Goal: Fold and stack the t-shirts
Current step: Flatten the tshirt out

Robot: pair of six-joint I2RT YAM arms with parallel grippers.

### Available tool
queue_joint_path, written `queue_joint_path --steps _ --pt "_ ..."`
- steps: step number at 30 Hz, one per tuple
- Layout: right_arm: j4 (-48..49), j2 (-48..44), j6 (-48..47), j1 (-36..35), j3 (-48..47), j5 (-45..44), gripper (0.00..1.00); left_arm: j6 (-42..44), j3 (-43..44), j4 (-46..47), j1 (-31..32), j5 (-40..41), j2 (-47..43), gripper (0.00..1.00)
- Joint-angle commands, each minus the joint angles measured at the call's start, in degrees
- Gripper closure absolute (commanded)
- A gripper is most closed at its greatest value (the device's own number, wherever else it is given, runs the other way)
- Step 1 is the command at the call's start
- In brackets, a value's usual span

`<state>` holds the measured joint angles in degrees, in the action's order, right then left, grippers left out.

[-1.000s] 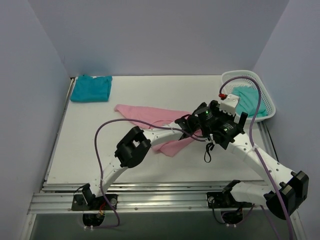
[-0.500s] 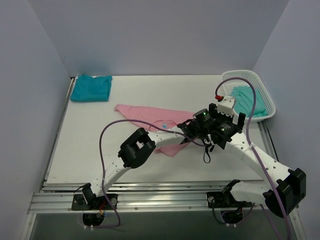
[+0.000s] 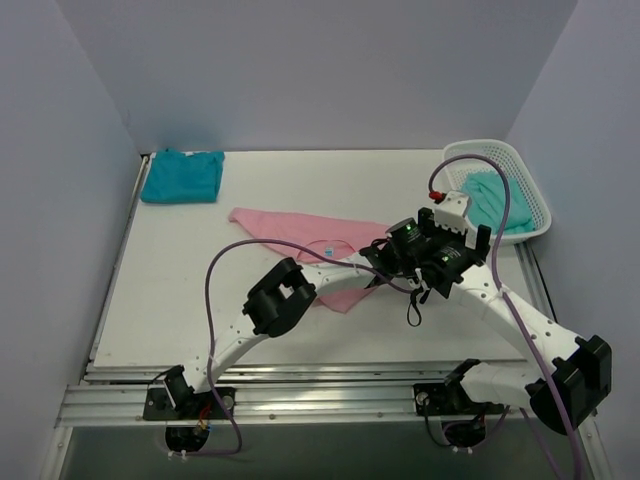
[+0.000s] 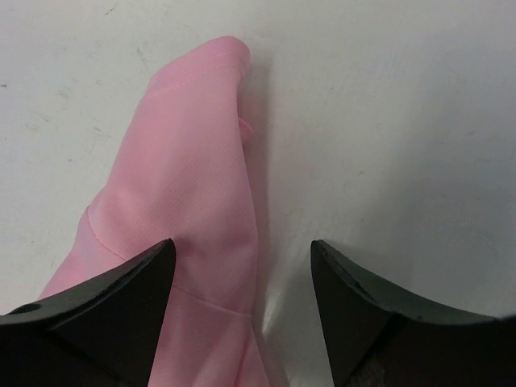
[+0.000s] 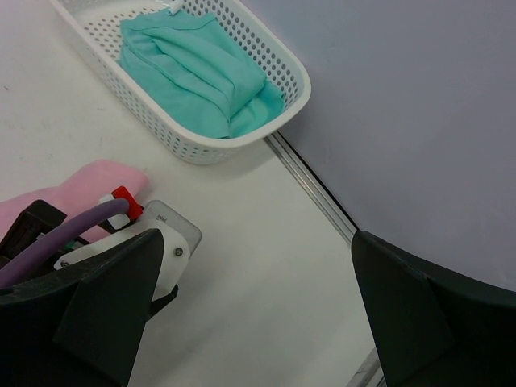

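The light pink t-shirt (image 3: 300,232) lies spread and partly folded mid-table. In the left wrist view its narrow end (image 4: 197,161) runs under my left gripper (image 4: 242,251), which is open, one finger over the cloth and one over bare table. My left gripper (image 3: 392,250) sits at the shirt's right end. My right gripper (image 5: 258,242) is open and empty above bare table, close to the left wrist (image 5: 141,238). The deep teal t-shirt (image 3: 182,176) lies folded at the far left corner. The mint-teal t-shirt (image 3: 495,200) lies in the basket, also seen in the right wrist view (image 5: 197,76).
The white mesh basket (image 3: 525,190) stands at the far right corner, near both grippers, and also shows in the right wrist view (image 5: 278,101). A metal rail (image 5: 318,201) runs along the table's right edge under the wall. Purple cables loop over both arms.
The left arm's elbow has shifted right and the wrists have edged slightly down. Less of the pink shirt's right end shows. The shirts lie as before.
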<state>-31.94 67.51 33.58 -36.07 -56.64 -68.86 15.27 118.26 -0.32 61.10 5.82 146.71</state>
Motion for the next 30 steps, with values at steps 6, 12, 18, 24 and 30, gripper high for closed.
queue_joint_path --steps 6,12,18,24,30 --pt "11.6 2.6 4.0 -3.1 0.3 9.4 0.0 5.3 0.7 -3.4 7.5 4.9 2.5 0.63" --pt "12.2 2.9 4.0 -3.1 0.7 9.5 0.0 4.1 -0.8 -1.5 7.5 6.6 1.5 0.98" --pt "12.1 3.5 4.4 -3.1 0.7 9.5 0.0 3.6 -5.9 2.0 7.5 8.0 -4.3 0.98" --pt "12.0 3.4 4.6 -3.1 0.7 9.3 0.0 3.7 -10.7 2.3 7.5 8.1 -12.1 0.98" --pt "11.8 3.7 4.7 -3.1 0.7 9.4 0.0 4.0 -11.8 1.4 7.5 8.8 -17.7 0.94"
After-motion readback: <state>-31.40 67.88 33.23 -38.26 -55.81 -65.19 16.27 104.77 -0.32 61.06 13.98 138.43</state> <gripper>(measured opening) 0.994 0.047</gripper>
